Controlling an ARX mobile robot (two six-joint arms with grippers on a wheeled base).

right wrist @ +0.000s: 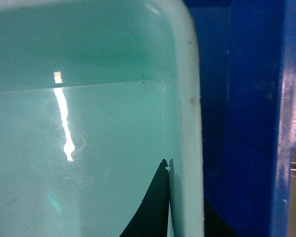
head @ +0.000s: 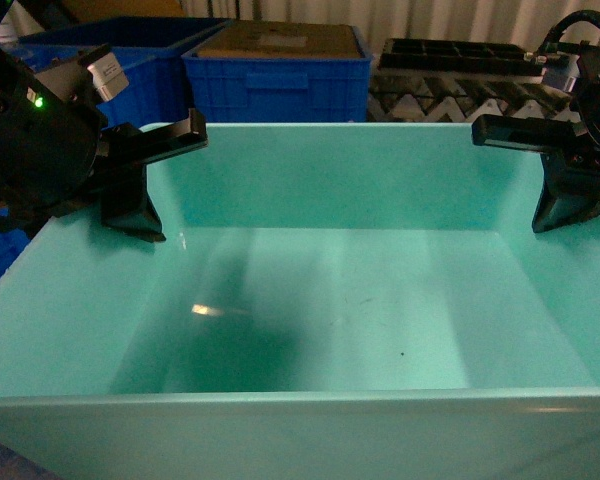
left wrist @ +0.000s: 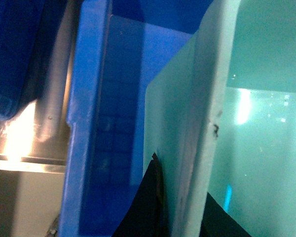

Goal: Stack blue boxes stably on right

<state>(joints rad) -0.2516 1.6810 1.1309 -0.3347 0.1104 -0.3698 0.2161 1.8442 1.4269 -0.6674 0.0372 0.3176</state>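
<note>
Tub: a light turquoise tub (head: 310,310) is filling most of the head view, its open top facing the camera, smooth walls sloping in to a flat bottom, nothing lying inside it.
Tub position: it is sitting close in front of the robot, with its near rim running along the bottom of the head view. Both wrist views are showing a dark blue crate wall just outside the tub wall, so the tub is sitting inside or tight against a dark blue crate (left wrist: 84,148); which of the two, cannot tell.
Left gripper: the left gripper (head: 140,185) is straddling the tub's left wall near the far corner, one finger inside and one outside. In the left wrist view, dark fingers (left wrist: 148,207) are lying on either side of the pale rim, pinching the wall.
Right gripper: the right gripper (head: 565,190) is doing the same on the tub's right wall. In the right wrist view, a dark finger (right wrist: 150,207) is pressing against the inner face and another is showing just past the rim, so the hand is clamping the wall.
Tub surface: light glare is streaking the floor; small dark specks are showing on the rim and bottom.
Background: two dark blue crates (head: 280,80) are standing behind the tub, the right one carrying a brownish flat panel (head: 280,40); a black tray (head: 460,55) is lying to their right.
</note>
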